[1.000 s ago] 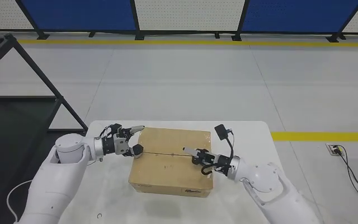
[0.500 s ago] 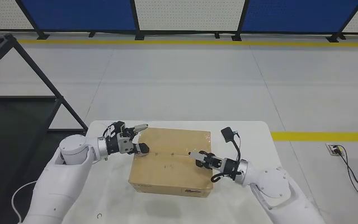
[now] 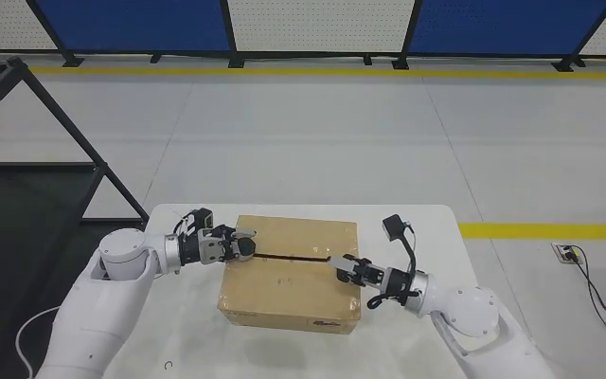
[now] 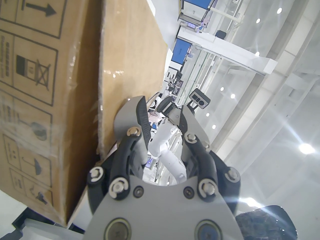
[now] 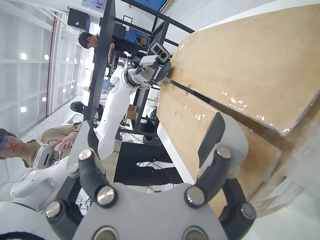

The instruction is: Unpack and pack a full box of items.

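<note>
A brown cardboard box [image 3: 284,284] stands in the middle of the white table [image 3: 417,223], its two top flaps meeting at a dark seam [image 3: 284,256]. My left gripper [image 3: 239,245] is at the seam's left end, open with a narrow gap; in the left wrist view the left gripper [image 4: 162,111] has one finger [image 4: 141,116] against the box's top flap [image 4: 130,38]. My right gripper [image 3: 343,268] is over the seam near the box's right edge. The right gripper [image 5: 152,136] is wide open, one finger [image 5: 215,136] lying on the near flap [image 5: 190,126]. The far flap [image 5: 237,63] is slightly raised.
A black metal rack [image 3: 57,171] stands left of the table. A small dark ring [image 3: 168,365] lies near the table's front left. Bare tabletop lies to the right of the box and behind it.
My left gripper has moved in onto the seam's left end and its fingers have narrowed. My right gripper has slid right along the seam toward the box's right edge.
</note>
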You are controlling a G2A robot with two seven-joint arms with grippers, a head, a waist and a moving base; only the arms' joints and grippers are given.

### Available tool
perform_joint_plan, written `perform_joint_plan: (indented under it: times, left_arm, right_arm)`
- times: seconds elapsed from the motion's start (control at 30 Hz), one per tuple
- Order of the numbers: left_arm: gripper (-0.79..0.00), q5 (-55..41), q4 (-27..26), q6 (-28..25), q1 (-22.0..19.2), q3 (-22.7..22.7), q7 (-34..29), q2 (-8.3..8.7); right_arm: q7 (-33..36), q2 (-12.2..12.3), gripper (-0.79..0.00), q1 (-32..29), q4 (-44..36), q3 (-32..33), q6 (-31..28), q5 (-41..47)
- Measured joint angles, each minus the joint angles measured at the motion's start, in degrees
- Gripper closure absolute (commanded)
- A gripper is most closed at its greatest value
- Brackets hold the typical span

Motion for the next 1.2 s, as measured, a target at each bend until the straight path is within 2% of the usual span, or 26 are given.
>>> perform_joint_plan:
  times: [0.27,0.4,0.53,1.2]
  left_arm:
    - [-0.265,2.65,-0.18,0.59,-0.14,0.96,0.55,0.27]
    - [-0.222,3.90,-0.32,0.36,-0.19,1.58,1.31,0.30]
    - [0.000,4.40,-0.58,0.06,-0.16,2.04,1.71,0.29]
    - [0.000,5.68,-0.81,-0.18,-0.57,3.46,2.31,0.32]
  right_arm:
    - [0.26,0.00,-0.785,-0.24,0.24,0.55,-0.37,0.54]
    - [0.43,0.03,-0.785,-0.33,0.29,0.89,-0.52,0.67]
    - [0.82,0.15,-0.785,-0.76,-0.02,1.49,-0.89,0.65]
    - [2.12,0.56,-0.785,-2.36,-1.00,3.29,-1.82,0.19]
